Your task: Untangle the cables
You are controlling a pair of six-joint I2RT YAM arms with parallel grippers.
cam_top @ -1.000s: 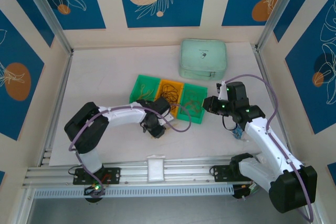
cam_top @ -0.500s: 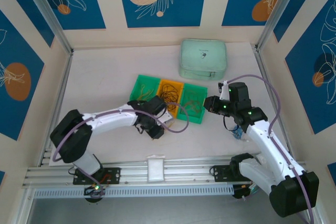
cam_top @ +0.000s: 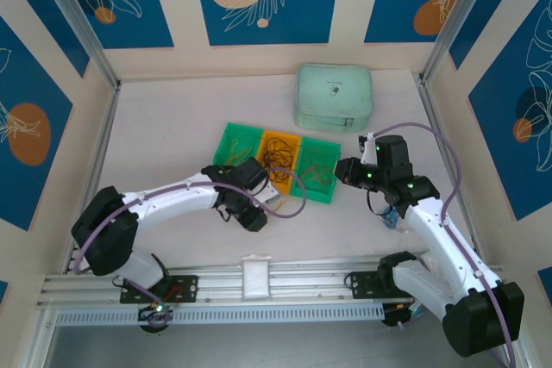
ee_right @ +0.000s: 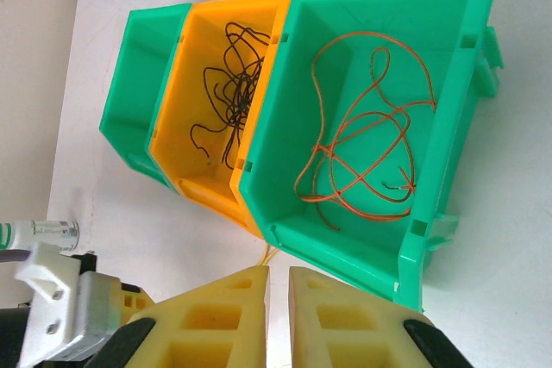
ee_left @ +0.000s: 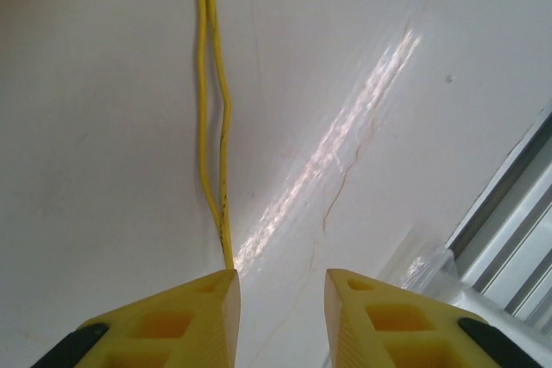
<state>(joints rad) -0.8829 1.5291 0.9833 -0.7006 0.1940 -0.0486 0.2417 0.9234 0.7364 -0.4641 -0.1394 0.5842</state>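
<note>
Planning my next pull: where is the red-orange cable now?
Right wrist view: the red-orange cable lies coiled in the green bin on the right, beside the orange bin holding the black cable.

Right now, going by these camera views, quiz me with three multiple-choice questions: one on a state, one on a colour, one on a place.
1. The left tool's jaws are: A pressed together; B apart, white tabletop showing between; C clamped on a pen.
2. The thin wiry cable in the orange plastic bin is: A black; B yellow; C red-orange.
3. The thin red-orange cable lies: A on the tabletop; B in the orange bin; C in a green plastic bin.
Answers: 1 B, the left wrist view shows a clear gap. 2 A, dark loops against orange walls. 3 C, it coils on the green floor.
</note>
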